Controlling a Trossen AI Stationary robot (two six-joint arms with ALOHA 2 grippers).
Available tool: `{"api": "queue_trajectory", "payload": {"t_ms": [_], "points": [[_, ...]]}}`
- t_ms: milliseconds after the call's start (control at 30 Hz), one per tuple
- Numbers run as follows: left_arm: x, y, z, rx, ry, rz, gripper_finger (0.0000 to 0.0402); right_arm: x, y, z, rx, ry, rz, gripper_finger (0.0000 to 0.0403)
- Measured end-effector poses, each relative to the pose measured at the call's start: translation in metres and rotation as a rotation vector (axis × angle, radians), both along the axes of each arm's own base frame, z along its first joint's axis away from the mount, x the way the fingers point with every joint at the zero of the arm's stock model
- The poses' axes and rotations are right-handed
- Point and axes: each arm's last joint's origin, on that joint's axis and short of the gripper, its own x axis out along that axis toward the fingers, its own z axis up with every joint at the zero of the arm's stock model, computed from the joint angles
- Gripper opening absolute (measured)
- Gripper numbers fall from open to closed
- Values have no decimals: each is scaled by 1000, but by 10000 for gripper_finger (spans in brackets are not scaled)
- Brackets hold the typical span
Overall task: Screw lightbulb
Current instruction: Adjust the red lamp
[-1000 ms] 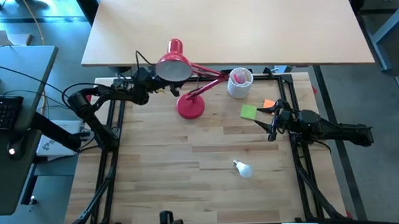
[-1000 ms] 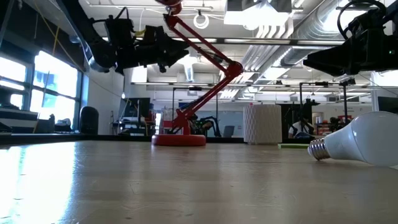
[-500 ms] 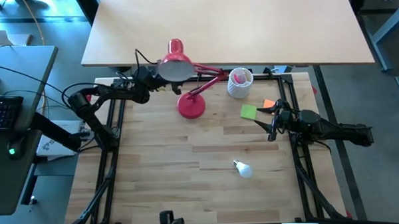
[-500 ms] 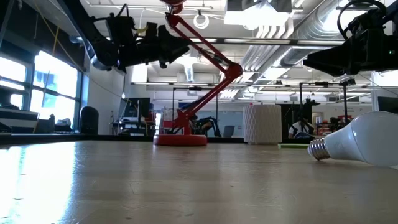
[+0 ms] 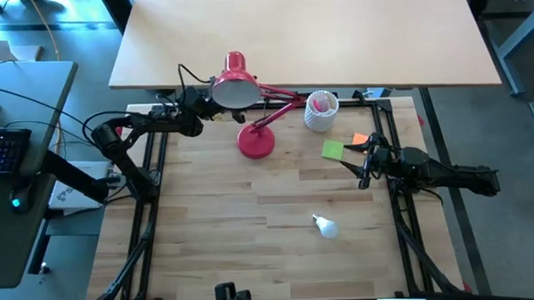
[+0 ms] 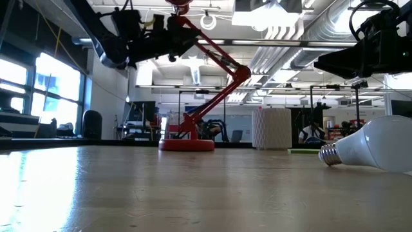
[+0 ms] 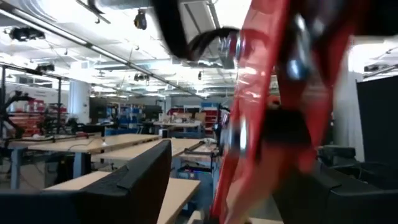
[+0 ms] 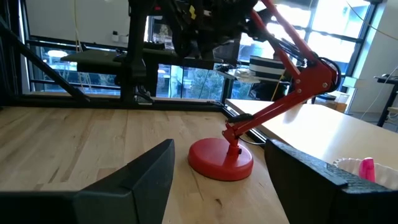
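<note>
The wooden table [image 5: 251, 213] carries a red lamp [image 5: 248, 111] at its far edge. The left gripper [image 5: 205, 108] is up against the lamp's shade [image 5: 232, 89], fingers spread beside its arm. The right gripper [image 5: 357, 169] hovers open near the right edge. The lightbulb [image 5: 324, 225] lies loose on its side toward the table's front, apart from both.

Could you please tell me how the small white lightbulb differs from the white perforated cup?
The small white pear-shaped lightbulb lies on its side toward the table's near edge; the white perforated cup stands upright near the red lamp. The lightbulb is smooth with a silvery screw base; the cup is larger and holds something pink. Both are white.
</note>
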Motion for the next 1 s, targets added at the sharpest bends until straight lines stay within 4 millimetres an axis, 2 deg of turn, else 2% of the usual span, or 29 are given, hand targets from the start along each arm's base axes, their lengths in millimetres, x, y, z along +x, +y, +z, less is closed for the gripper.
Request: {"api": "queue_trajectory", "payload": {"t_ms": [200,333,500,767,900,1000], "points": [[7,3,5,-5,50,-19,250,0,0,0,0,0,0,247],[9,0,5,24,54,-19,236,0,0,0,0,0,0,247],[11,-5,8,54,31,-30,176,0,0,0,0,0,0,247],[13,-4,5,60,66,25,24,0,0,0,0,0,0,247],[16,-2,0,15,79,98,24,0,0,0,0,0,1,247],[19,-2,-11,-5,92,116,24,0,0,0,0,0,0,247]]}}
